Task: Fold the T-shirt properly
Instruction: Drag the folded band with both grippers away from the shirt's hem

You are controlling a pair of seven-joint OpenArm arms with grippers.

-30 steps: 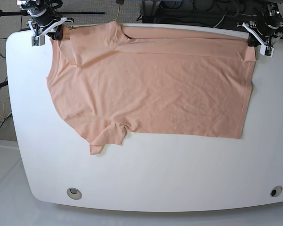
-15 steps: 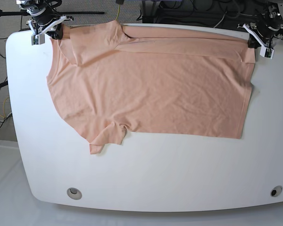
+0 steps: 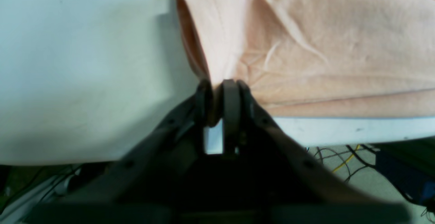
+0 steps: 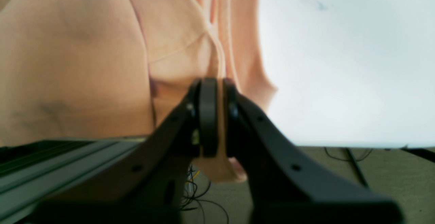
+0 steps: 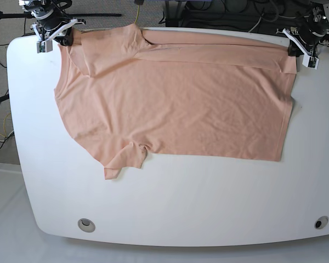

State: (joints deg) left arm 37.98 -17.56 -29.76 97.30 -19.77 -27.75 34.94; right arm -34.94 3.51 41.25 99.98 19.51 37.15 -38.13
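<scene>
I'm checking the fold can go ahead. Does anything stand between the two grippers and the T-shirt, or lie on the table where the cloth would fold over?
Nothing visible does. The left gripper and the right gripper each have T-shirt cloth between their jaws, and the table shows only bare white surface.

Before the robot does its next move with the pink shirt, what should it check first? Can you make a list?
1. Left gripper has T-shirt cloth between its fingers: ok.
2. Right gripper has cloth between its fingers: ok.
3. Far strip of the shirt folded over: ok.
4. Shirt free of wrinkles: not ok.
5. Near sleeve lying flat: not ok, it is crumpled.
6. Grip firm enough to pull: cannot tell.
</scene>
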